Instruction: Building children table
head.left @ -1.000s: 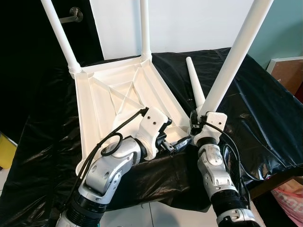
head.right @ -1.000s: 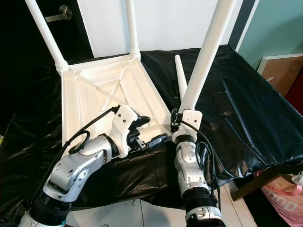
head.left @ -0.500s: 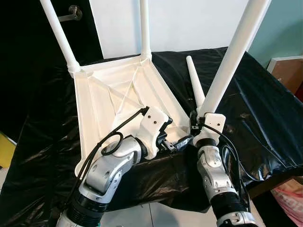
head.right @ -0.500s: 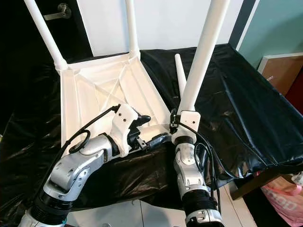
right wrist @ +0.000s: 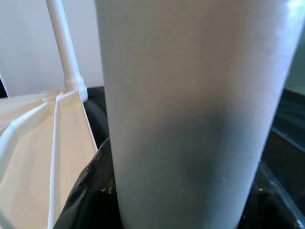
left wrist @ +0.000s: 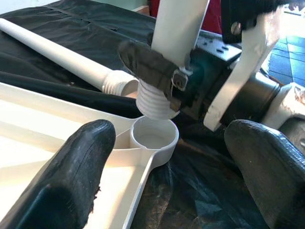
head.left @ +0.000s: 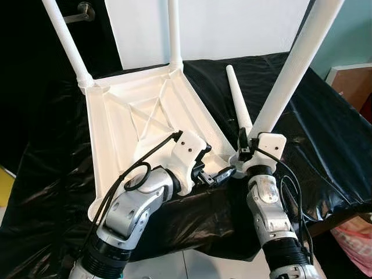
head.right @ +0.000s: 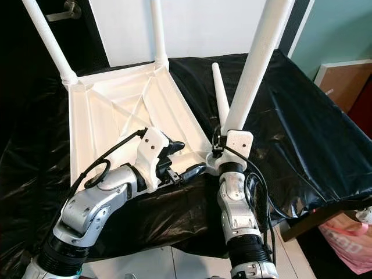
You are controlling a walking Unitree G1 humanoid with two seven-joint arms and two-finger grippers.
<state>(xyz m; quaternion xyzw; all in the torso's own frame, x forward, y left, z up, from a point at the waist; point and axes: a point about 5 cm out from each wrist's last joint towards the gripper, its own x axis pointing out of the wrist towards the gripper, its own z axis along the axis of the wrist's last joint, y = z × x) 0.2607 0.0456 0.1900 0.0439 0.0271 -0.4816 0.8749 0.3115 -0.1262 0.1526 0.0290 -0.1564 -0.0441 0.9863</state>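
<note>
R gripper (left wrist: 178,78) pinching leg (head.left: 290,72), threaded end just above corner socket (left wrist: 153,136) of tabletop (head.left: 125,125); L gripper (head.left: 218,174) spread beside socket.

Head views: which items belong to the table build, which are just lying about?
Job:
- upside-down white tabletop, two legs already fitted at its far corners
- held leg, in right gripper, threaded end just above the near corner socket
- spare leg lying on the black sheet
- left gripper, open, beside the socket

Lying about:
- black sheet
- pink bag
</note>
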